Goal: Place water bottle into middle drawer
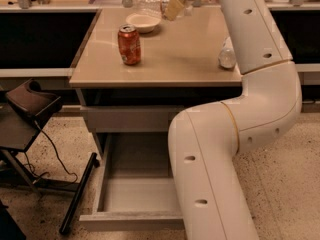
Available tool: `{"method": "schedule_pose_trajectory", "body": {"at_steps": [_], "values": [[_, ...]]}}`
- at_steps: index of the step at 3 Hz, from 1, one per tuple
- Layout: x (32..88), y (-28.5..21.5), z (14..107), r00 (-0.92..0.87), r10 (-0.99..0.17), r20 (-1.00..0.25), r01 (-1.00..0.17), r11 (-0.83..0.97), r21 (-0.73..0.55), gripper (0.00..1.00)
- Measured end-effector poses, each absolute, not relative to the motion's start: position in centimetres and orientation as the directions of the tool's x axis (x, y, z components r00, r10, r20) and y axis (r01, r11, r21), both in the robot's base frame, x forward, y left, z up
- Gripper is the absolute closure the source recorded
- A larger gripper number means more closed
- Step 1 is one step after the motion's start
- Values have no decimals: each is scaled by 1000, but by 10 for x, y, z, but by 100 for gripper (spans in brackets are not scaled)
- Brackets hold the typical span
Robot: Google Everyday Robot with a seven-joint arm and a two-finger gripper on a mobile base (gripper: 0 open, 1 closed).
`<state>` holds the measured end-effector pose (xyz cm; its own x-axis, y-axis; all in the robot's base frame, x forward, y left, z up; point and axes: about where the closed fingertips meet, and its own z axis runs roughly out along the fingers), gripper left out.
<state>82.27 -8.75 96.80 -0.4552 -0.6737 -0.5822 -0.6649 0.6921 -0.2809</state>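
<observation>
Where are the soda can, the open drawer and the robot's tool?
soda can (129, 45): camera view, middle of its side.
open drawer (135, 194): camera view, bare grey bottom.
tool (172, 6): camera view, pale tip, above table's (185, 54) far edge.

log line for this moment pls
gripper high over table back edge, at bottle | drawer open, bottle not inside | can, bowl on table
</observation>
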Motion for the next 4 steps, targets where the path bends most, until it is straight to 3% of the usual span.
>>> {"method": "schedule_pose_trajectory", "body": {"at_steps": [3, 4], "values": [[795, -55, 962, -464, -679, -568, -729, 658, -191, 100], [749, 4, 991, -359, -714, -602, -867, 493, -68, 100]]}}
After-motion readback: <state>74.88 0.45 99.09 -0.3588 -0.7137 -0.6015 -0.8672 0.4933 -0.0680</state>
